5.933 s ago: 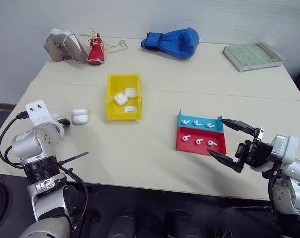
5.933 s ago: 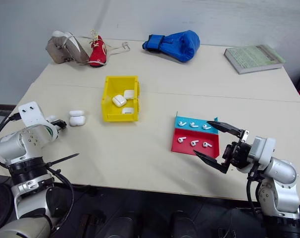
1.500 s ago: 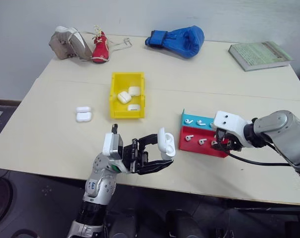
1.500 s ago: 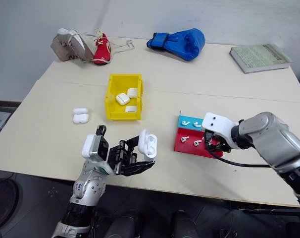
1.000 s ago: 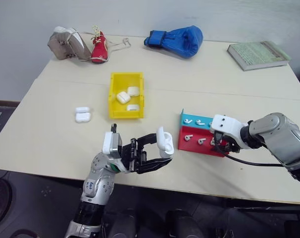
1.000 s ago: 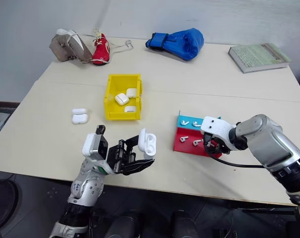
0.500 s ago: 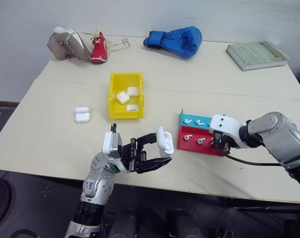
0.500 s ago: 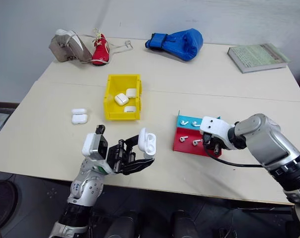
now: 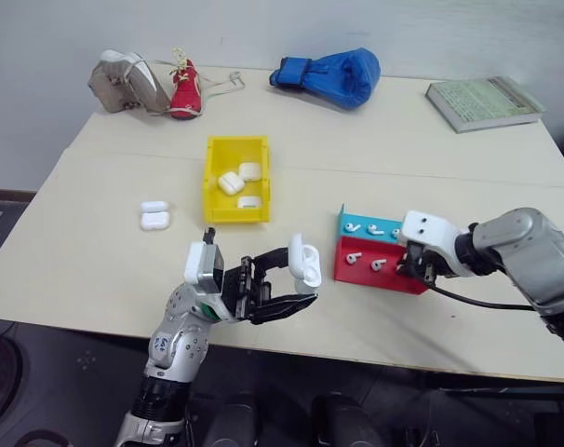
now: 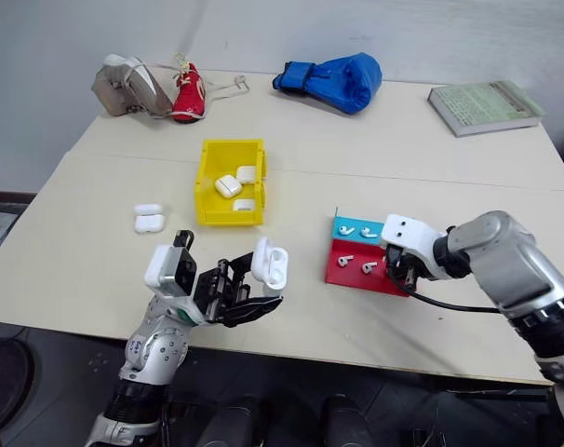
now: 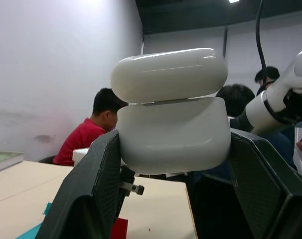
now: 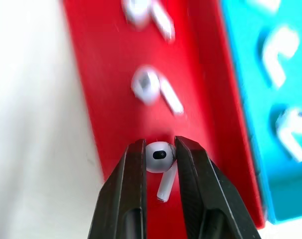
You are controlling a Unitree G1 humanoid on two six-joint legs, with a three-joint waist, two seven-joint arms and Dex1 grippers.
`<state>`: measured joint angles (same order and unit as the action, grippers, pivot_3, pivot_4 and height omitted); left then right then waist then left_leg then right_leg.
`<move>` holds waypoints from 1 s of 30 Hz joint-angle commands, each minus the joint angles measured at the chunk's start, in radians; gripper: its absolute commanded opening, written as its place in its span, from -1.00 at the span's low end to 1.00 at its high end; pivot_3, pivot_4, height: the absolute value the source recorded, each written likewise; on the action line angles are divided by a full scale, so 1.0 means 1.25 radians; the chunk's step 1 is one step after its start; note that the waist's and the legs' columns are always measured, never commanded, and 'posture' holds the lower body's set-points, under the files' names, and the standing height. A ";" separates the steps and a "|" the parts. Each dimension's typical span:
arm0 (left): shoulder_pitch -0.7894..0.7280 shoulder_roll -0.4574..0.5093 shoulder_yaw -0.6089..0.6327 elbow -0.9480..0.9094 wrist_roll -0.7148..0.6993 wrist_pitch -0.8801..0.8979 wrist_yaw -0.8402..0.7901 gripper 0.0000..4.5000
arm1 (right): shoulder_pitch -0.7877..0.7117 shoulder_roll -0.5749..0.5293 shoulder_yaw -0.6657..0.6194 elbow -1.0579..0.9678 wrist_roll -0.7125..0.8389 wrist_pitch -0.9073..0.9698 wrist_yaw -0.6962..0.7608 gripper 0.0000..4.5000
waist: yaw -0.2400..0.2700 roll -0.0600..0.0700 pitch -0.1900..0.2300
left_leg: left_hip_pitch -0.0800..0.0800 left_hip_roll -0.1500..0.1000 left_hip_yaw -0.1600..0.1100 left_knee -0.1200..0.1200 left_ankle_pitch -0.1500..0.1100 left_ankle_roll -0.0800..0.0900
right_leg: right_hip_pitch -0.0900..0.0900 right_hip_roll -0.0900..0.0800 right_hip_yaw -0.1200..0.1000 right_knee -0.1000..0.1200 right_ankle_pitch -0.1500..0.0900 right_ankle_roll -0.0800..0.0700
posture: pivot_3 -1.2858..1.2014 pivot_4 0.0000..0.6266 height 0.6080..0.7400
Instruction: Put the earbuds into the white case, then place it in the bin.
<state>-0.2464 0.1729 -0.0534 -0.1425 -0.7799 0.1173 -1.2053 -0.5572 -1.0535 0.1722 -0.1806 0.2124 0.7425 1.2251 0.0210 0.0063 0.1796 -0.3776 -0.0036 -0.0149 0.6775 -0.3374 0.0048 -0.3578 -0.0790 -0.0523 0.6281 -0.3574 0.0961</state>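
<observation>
My left gripper [image 9: 299, 281] is shut on the white case [image 9: 305, 263], holding it upright above the table's front edge with its lid hinged open. In the left wrist view the case [image 11: 173, 127] sits between the two black fingers [image 11: 93, 199]. My right gripper [image 12: 158, 145] is shut on one earbud [image 12: 156, 155], pinched by its head over the red half of the tray [image 12: 96, 94]. The head view places that gripper [image 9: 414, 271] at the tray's right end. Other earbuds [image 9: 355, 258] lie in the tray. The yellow bin [image 9: 212, 182] stands behind the case, with three white cases inside.
The red-and-blue tray [image 9: 343, 273] lies right of centre. Two white case shapes [image 9: 154, 214] lie left of the bin. Along the far edge are a blue boxing glove [image 9: 333, 74], a red shoe [image 9: 183, 91], a grey shoe [image 9: 124, 84] and a book [image 9: 485, 101].
My right gripper has come down and shut on an earbud in the red half of the tray. The left gripper now holds the open case, higher up and further right than it was before.
</observation>
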 commanded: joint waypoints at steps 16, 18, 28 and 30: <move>-0.120 -0.054 0.020 -0.001 -0.078 0.086 -0.023 0.22 | 0.094 0.502 -0.399 -0.400 0.781 -0.087 -0.424 -0.80 | -0.006 -0.001 0.000 | 0.000 0.000 -0.001 0.002 0.000 0.000 | 0.001 0.000 0.000 0.002 0.001 0.001 | 0.03 -0.52 1.00; -0.132 -0.058 0.023 0.002 -0.076 0.087 -0.024 0.22 | 0.086 0.508 -0.375 -0.410 0.799 -0.095 -0.439 -0.80 | -0.007 -0.001 0.000 | 0.000 0.000 -0.001 0.002 0.000 0.000 | 0.001 0.000 0.000 0.002 0.001 0.001 | 0.03 -0.52 1.00; -0.147 -0.078 0.019 -0.007 -0.072 0.086 -0.019 0.22 | 0.099 0.510 -0.257 -0.408 0.690 -0.181 -0.387 -0.80 | -0.014 -0.001 0.000 | 0.000 0.000 -0.001 0.001 0.000 0.001 | 0.001 0.001 0.000 0.002 0.001 0.001 | 0.03 -0.52 1.00; -0.145 -0.081 0.017 -0.011 -0.070 0.085 -0.018 0.22 | 0.105 0.512 -0.237 -0.399 0.662 -0.201 -0.373 -0.80 | -0.016 -0.001 0.000 | 0.000 0.000 -0.001 0.001 0.000 0.001 | 0.001 0.001 0.000 0.002 0.001 0.001 | 0.03 -0.52 1.00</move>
<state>-0.4219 0.0796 -0.0234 -0.1230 -0.8592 0.2285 -1.2330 -0.4258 -0.4188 -0.1309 -0.6633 1.0596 0.5261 0.7416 0.0010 0.0051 0.1798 -0.3778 -0.0040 -0.0159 0.6783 -0.3375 0.0056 -0.3564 -0.0784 -0.0521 0.6307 -0.3566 0.0975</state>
